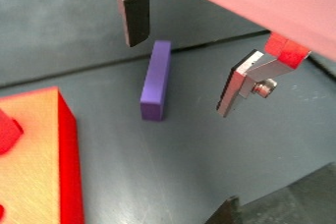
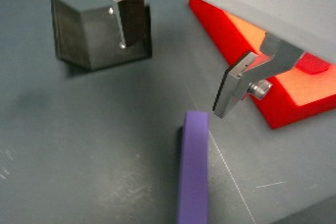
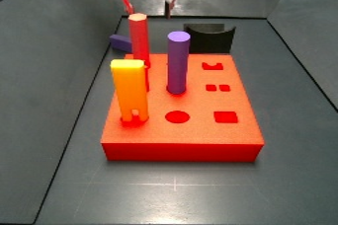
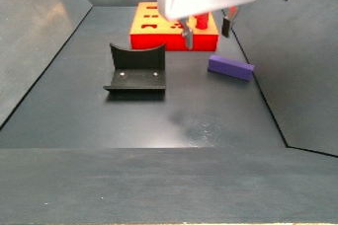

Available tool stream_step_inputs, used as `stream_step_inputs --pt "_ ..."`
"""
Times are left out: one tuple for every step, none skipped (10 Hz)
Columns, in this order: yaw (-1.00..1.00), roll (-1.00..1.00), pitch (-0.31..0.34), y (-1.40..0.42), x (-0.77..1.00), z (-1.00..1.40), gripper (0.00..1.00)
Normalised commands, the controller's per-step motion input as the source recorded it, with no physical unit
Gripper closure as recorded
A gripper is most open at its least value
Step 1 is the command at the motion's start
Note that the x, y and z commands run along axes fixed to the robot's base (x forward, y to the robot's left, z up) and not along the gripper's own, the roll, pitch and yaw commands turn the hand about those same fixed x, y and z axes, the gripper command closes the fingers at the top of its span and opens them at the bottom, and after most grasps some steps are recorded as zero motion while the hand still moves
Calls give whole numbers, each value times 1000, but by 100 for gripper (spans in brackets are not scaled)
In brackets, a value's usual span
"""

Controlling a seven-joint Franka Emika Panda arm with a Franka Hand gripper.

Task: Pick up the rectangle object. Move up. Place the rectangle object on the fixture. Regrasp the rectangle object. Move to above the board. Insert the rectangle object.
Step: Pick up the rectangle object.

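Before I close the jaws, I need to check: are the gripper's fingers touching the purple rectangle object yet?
Apart. In a wrist view the rectangle object lies flat on the floor, with bare floor showing between it and each of the fingers of the open gripper above it.

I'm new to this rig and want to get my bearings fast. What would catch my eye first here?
The red-orange board stands out, with tall pegs standing in it: yellow-orange, red and purple. Beside it, the open gripper hovers above the purple rectangle object lying flat on the floor, with the black fixture nearby.
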Motion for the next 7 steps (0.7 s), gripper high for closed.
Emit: stream_step_inputs --pt "377 -114 -66 -86 0 -774 0" --pt "371 -101 -93 -40 -134 -680 0" --pt "354 -64 -113 -17 -346 -457 0" --pt "300 -14 -126 -69 -457 -254 0" --pt "291 -10 -134 -69 -406 -169 0" --pt "209 0 -81 -31 -263 -191 0" --pt "146 0 -24 0 -40 -297 0"
